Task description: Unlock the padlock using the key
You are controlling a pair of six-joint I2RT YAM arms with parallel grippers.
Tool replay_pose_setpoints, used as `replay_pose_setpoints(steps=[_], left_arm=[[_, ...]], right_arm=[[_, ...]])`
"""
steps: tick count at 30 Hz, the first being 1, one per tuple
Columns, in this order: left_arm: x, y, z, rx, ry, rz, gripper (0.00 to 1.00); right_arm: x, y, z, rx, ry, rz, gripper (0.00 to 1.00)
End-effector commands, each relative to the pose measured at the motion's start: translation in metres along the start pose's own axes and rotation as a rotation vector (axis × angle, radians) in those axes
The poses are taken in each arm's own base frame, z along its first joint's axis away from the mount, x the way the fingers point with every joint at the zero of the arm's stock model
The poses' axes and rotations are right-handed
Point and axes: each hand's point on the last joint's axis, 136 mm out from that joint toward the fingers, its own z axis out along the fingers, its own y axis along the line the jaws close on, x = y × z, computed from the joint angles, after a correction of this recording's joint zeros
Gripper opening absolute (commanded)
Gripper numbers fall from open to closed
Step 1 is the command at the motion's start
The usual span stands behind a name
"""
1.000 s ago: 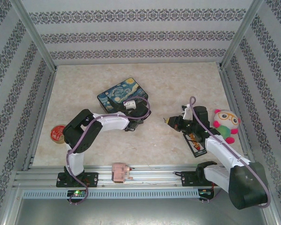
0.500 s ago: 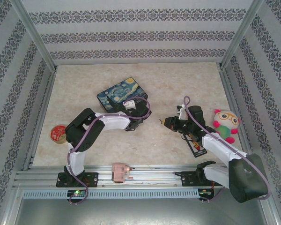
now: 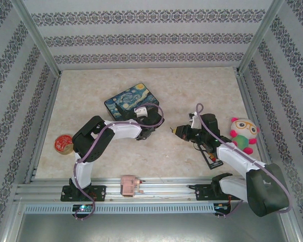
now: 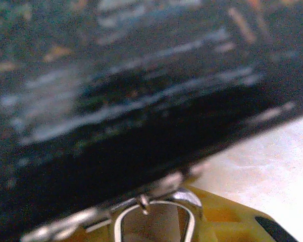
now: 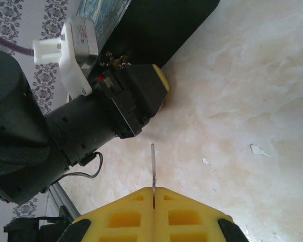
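**Holding key and padlock off the painted box's near right corner**

The right gripper (image 5: 154,194) is clenched tight. Its yellow fingers (image 5: 192,219) are pressed flat together with no gap, and the key (image 5: 153,169) is pinched in the seam between them. The key shows edge on, as a thin grey sliver standing straight out of the fingertips. Its tip is free in the air above the marbled table (image 5: 252,75) and touches nothing. It points toward the left gripper (image 3: 151,132) and the painted box (image 3: 133,100) behind that. From above, the right gripper sits to the right of the box's near right corner, well apart from the box, with the left gripper between them. A stretch of bare table separates the key's tip from the left gripper.

The left gripper lies at the box's near right corner, just beside its dark side wall. In its own wrist view that wall looms close and blurred. Low in that view, the padlock (image 4: 156,203) shows as a thin silver shackle loop rising between the yellow pads toward the box. The top of the loop is just beside the lower edge of the box wall, and I cannot tell whether they touch. The gripper seems closed on the padlock's body, though the blur and the frame's bottom edge hide most of the brass. The shackle legs both run down into the grip.
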Motion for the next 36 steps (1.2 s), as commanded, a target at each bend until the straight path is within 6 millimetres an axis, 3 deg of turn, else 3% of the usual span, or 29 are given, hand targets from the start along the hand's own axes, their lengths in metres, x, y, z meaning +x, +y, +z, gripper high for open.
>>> replay_pose_setpoints(steps=[1,11,18,25,36], left_arm=[[-0.005,-0.016,-0.007,0.106,0.017,-0.078,0.11],[0.004,-0.037,-0.042,0.304,0.067,-0.294,0.03],[0.01,-0.055,-0.054,0.432,0.113,-0.429,0.0],[0.014,-0.066,-0.052,0.475,0.146,-0.445,0.0],[0.021,-0.066,-0.047,0.506,0.186,-0.521,0.0]], right_arm=[[0.006,-0.005,0.008,0.009,-0.019,-0.048,0.0],[0.027,-0.012,0.029,-0.01,-0.041,-0.075,0.0],[0.031,-0.017,0.034,-0.008,-0.079,-0.096,0.0],[0.035,-0.017,0.045,-0.003,-0.071,-0.114,0.0],[0.033,-0.014,0.058,-0.017,-0.109,-0.143,0.0]])
